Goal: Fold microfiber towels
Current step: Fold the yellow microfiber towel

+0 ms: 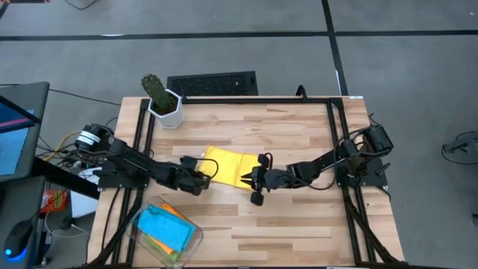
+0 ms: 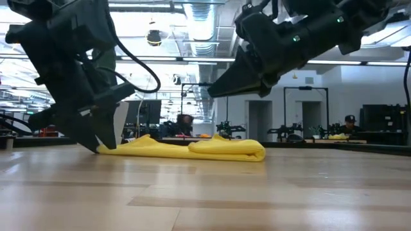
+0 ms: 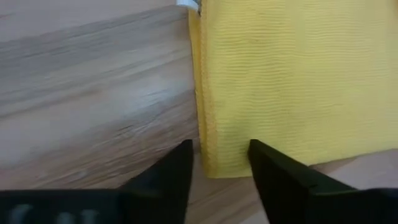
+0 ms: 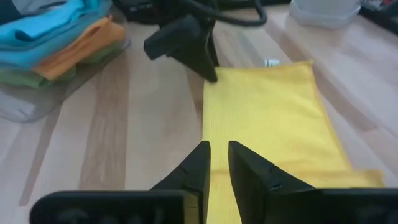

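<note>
A yellow microfiber towel (image 1: 228, 168) lies folded on the wooden table, with a thicker folded-over part at one end (image 2: 231, 149). My left gripper (image 3: 219, 146) is open and slants down at the towel's left end (image 2: 103, 144), its fingers on either side of a corner's edge. My right gripper (image 4: 217, 146) hangs above the towel's other end (image 2: 212, 93), its fingers a narrow gap apart with nothing between them. Blue, orange and green towels (image 4: 56, 43) lie stacked in a clear container (image 1: 164, 228). My left gripper's fingers (image 3: 177, 165) straddle the yellow towel's corner edge (image 3: 211, 155), coming slanting down from the table's left with the tips at the tabletop. Whether they touch the cloth I cannot tell. The towel lies flat on the table.
A green cactus in a white pot (image 1: 163, 101) stands at the far left of the table. The clear container (image 1: 187, 243) sits at the near left corner. Bare wood stretches to the right and near side of the yellow towel.
</note>
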